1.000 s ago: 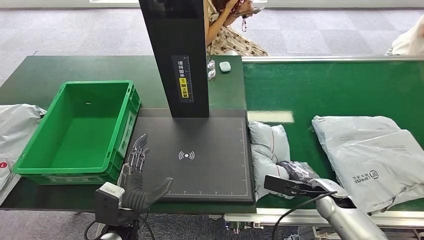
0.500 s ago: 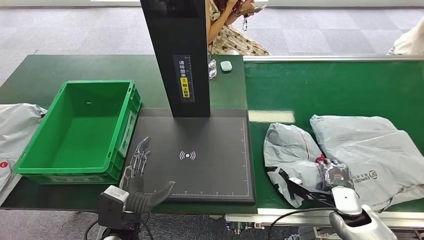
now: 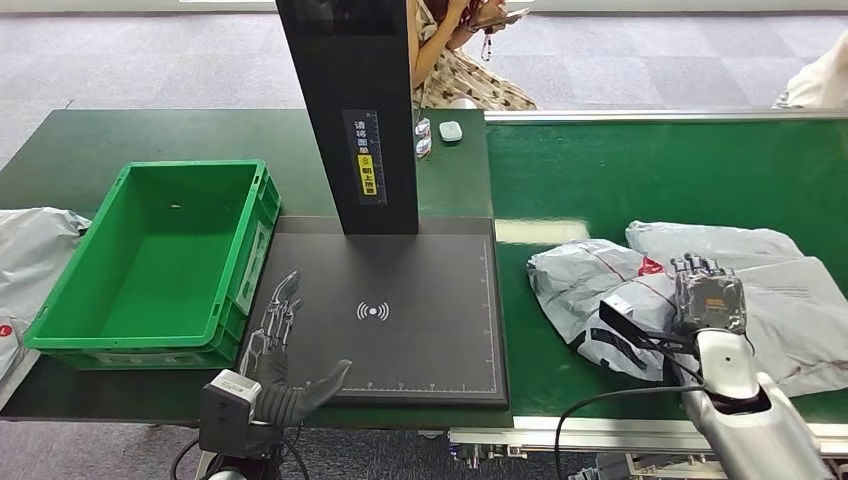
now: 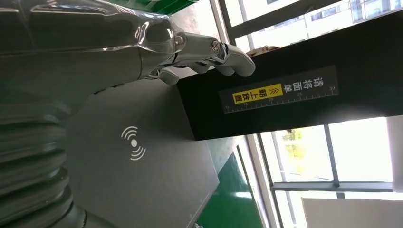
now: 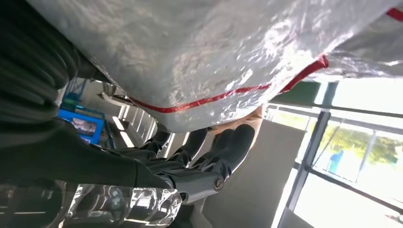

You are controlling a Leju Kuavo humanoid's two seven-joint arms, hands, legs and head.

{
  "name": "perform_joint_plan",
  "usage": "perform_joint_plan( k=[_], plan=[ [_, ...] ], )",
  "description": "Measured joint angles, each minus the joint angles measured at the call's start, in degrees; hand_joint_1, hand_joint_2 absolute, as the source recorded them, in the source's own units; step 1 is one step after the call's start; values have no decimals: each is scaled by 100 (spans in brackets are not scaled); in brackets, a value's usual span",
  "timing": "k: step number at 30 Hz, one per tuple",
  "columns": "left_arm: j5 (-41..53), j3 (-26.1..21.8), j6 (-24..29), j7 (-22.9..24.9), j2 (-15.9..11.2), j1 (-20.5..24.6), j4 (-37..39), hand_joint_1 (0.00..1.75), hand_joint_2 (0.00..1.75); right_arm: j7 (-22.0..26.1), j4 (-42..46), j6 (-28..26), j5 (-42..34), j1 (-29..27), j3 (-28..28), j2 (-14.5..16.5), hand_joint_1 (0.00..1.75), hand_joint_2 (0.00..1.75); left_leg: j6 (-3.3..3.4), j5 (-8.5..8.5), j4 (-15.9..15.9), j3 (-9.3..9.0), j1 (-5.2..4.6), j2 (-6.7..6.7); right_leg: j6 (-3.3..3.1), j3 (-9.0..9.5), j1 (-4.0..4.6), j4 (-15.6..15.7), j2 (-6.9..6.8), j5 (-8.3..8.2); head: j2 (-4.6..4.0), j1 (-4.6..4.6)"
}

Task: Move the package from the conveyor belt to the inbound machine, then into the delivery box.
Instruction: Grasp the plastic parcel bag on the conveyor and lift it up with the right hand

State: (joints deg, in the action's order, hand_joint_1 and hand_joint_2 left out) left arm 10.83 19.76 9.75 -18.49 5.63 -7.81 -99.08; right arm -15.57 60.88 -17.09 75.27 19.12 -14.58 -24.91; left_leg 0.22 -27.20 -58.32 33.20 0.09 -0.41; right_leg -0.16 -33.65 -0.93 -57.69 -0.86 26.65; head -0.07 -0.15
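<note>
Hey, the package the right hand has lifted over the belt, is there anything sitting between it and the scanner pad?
Nothing visible. The right hand holds the grey package above the green conveyor belt, and the belt strip over to the black scanner pad is bare. The left hand rests at the pad's near, crate-side corner, off that path.

Bright, even light (wrist windows glare).

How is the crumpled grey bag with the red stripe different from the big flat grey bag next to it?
The crumpled grey bag is smaller and wrinkled, while the big flat grey bag is wider and lies smoother. The crumpled bag carries a red stripe; the flat bag shows dark printing instead. The right hand is on the crumpled bag, lifting one side, while the flat bag rests on the conveyor belt. Both are shiny grey plastic mailers.
</note>
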Motion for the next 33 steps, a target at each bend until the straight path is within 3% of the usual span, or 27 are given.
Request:
perform_joint_plan(
  k=[8, 9, 12, 13, 17, 20, 33],
  plan=[
    [-69, 0, 102, -68, -2, 0, 0, 0, 175, 639, -5, -736, -447, 123, -3, 229, 175, 175, 0, 0, 1, 1, 1, 3, -1, -2, 1, 0, 3, 1, 0, 0],
    [-80, 0, 111, -77, -2, 0, 0, 0, 175, 719, -5, -676, -566, 136, -3, 248, 160, 175, 0, 0, 1, 1, 1, 3, -1, -2, 1, 0, 3, 1, 0, 0],
    [-116, 0, 119, -97, -7, -1, 0, 0, 175, 853, -11, -127, -944, 195, -14, 299, 30, 175, 0, 0, 1, 1, 1, 4, -1, -2, 1, 0, 3, 1, 0, 0],
    [-131, 0, 120, -103, -10, -1, 0, 0, 175, 880, -19, 164, -1100, 221, -22, 314, 1, 175, 0, 0, 1, 1, 1, 5, -1, -1, 1, 0, 3, 0, 0, 0],
    [-172, -9, 109, -114, -17, -3, 0, 0, 175, 919, -78, 1352, -1761, 330, -91, 357, 0, 175, 0, 0, 1, 0, 1, 6, -2, -1, 1, 0, 4, 0, 0, 1],
    [-168, -31, 59, -102, -23, -8, 0, 0, 175, 936, -129, 1900, -2133, 385, -204, 364, 0, 175, 0, 0, 1, 0, 1, 6, -2, -2, 1, 0, 5, 0, 0, 0],
    [-106, -55, -151, -28, -47, 8, 0, 0, 175, 1003, 36, 2814, -3047, 119, -520, 3, 0, 175, 0, -3, 0, 1, 1, 6, -2, -6, 2, 2, 7, 1, 0, 0]
  ],
)
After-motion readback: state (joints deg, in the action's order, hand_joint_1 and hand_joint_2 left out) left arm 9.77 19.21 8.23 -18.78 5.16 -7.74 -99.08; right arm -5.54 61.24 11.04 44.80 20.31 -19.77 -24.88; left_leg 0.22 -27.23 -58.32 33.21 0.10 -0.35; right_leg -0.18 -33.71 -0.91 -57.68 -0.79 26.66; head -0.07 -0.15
